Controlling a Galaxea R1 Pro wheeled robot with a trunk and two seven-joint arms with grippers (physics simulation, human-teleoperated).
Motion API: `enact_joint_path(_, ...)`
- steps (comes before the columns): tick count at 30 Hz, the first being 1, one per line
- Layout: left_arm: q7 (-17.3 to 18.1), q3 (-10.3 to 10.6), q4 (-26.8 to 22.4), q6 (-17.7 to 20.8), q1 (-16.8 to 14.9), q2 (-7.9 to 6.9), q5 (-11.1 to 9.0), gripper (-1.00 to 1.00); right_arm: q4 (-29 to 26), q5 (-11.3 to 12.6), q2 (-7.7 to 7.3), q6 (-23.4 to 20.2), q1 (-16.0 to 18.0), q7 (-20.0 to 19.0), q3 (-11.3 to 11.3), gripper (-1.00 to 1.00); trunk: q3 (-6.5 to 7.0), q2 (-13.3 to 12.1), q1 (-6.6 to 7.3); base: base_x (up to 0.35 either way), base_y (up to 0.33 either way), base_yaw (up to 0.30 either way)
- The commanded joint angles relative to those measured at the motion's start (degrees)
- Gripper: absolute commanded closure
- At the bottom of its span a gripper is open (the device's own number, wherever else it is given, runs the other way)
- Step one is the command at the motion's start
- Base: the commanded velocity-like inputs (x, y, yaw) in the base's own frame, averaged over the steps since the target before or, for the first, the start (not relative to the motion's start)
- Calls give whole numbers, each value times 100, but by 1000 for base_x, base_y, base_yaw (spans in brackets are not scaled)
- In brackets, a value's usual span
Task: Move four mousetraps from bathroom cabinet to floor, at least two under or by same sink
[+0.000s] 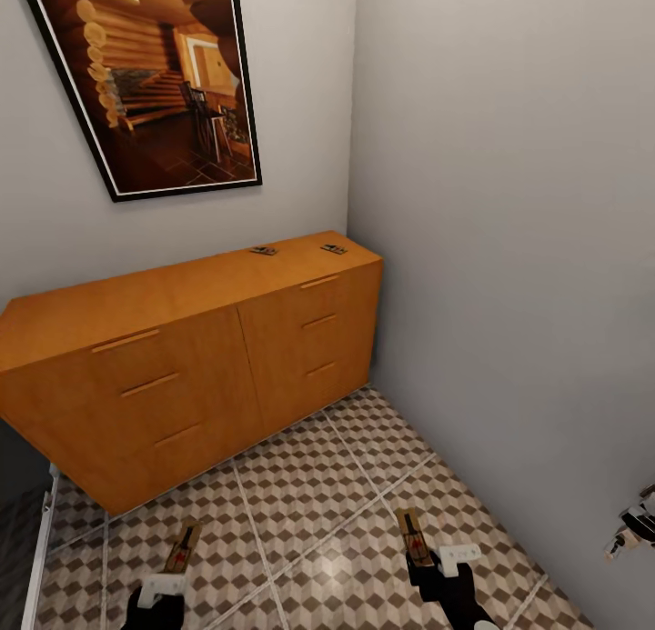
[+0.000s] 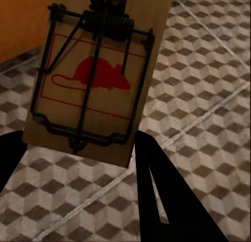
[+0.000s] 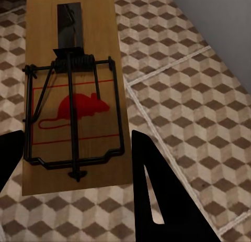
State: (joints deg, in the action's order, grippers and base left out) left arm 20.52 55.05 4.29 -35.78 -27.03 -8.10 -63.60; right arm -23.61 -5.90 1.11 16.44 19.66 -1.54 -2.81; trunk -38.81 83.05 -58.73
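Head view: each claw, left (image 1: 164, 583) and right (image 1: 435, 557), grips a mousetrap above the bathroom floor (image 1: 318, 503) before the cabinet (image 1: 200, 357).

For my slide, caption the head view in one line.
Each gripper, left and right, holds a mousetrap over the patterned tile floor; two more mousetraps sit on the cabinet.

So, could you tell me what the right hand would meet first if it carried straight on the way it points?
Probably the bathroom floor: the right hand, holding a mousetrap, points down at the tiles, though depth is unclear.
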Motion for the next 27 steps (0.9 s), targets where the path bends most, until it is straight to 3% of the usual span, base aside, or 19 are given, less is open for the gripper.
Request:
enact_joint_path(1,208,25,17,-4,-4,-26,-45,100,7,-43,3,17,3,-4,-31,100,-5,2,0,0,0,0)
enact_joint_path(4,314,24,19,11,-4,-61,-46,100,8,-43,2,17,3,-3,-34,100,-5,2,0,0,0,0)
enact_joint_path(10,-843,31,12,11,-4,-31,-47,100,5,-43,-1,17,3,4,-35,100,-5,2,0,0,0,0)
enact_joint_path(12,-1022,32,11,9,-4,-15,-45,100,5,-43,-1,17,3,5,-35,100,-5,2,0,0,0,0)
enact_joint_path(27,-1163,32,10,25,-4,35,-42,100,8,-34,0,8,3,103,-44,100,-2,2,0,0,0,0)
